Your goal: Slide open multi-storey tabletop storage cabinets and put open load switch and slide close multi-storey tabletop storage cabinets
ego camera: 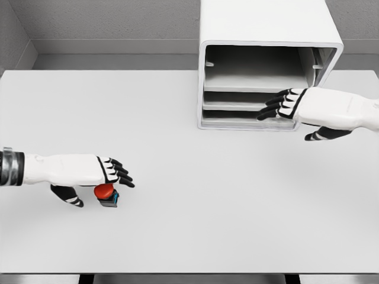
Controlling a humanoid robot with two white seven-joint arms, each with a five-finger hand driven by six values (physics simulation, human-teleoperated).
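A: Well, where does the load switch (pixel 107 194) sit?

B: On the white table (pixel 189 236), toward its left edge and in the front half. It has a red, rounded top on a small dark base with a bit of blue at the side. It lies just under the fingers of the left hand (pixel 89 171).

A: Is that hand grasping it?

B: No. Its black-tipped fingers (pixel 121 173) reach out flat above the switch, relaxed, and the thumb (pixel 72 198) hangs below the palm, beside the red top. I cannot tell whether anything touches it.

A: And the storage cabinet (pixel 266 23)?

B: It stands at the back edge of the table, right of the middle. It is white with rounded corners. The front is open: the upper compartment shows a bare interior, and 2 flat shelves or drawer fronts are stacked below it.

A: What about the right hand (pixel 308 106)?

B: It comes in from the right edge, with loose, spread fingers (pixel 275 106) reaching in front of the cabinet's lower right section. It holds nothing. Whether the fingertips touch the shelf edge, I cannot tell.

A: Any brand, label or writing?

B: None that I can read on the cabinet, the switch or the hands.
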